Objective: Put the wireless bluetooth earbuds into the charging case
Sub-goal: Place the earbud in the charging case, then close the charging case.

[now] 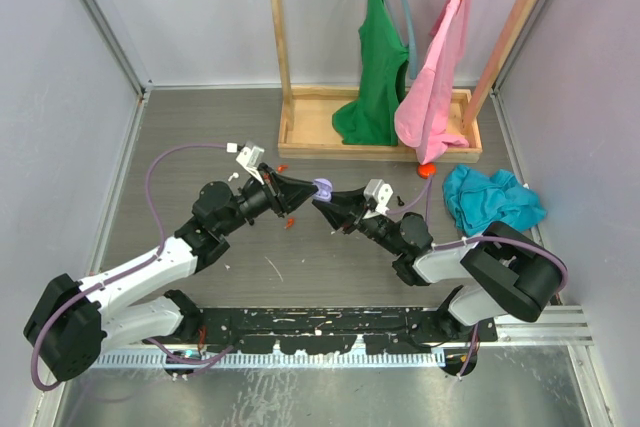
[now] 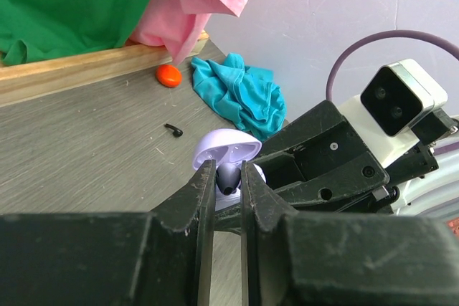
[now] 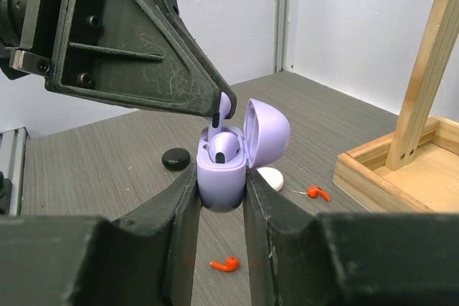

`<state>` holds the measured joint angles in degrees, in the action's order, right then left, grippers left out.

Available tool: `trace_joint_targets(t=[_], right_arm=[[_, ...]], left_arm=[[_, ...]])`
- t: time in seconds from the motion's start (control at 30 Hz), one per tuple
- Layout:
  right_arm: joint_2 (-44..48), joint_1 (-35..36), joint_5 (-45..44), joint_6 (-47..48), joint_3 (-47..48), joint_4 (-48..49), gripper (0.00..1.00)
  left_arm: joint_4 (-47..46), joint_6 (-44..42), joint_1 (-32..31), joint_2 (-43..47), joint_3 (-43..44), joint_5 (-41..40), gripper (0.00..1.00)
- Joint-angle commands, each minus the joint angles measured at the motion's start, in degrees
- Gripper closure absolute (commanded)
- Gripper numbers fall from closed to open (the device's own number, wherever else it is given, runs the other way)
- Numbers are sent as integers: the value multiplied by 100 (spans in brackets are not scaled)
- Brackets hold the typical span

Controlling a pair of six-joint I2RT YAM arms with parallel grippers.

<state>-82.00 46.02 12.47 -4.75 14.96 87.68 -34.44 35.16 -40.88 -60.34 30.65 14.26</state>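
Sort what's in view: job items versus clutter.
Job: lilac charging case in the right gripper, lilac earbud in the left gripper, red earbuds, black earbud.
Lying about: green shirt, pink garment, teal cloth, wooden rack, orange disc, black disc, white disc.

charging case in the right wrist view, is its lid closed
No, the lilac charging case has its lid hinged up and open above the body.

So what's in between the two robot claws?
The lilac charging case, lid open, gripped by the right gripper. The left gripper holds a lilac earbud over it. The top view shows the case between them.
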Motion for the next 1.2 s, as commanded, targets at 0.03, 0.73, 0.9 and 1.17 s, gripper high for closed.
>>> trace_joint_targets(t=[0.03, 0.73, 0.9, 1.17], right_arm=[[193, 39, 117, -74, 150, 936, 89], [683, 44, 667, -44, 152, 345, 89], [776, 39, 976, -132, 284, 15, 89], [767, 39, 1524, -127, 560, -389, 89]], left_arm=[[75, -103, -35, 66, 46, -97, 81], [2705, -965, 68, 1229, 1001, 365, 31], [3271, -1079, 107, 1234, 1316, 733, 21], [2873, -646, 360, 737, 1476, 1780, 15]])
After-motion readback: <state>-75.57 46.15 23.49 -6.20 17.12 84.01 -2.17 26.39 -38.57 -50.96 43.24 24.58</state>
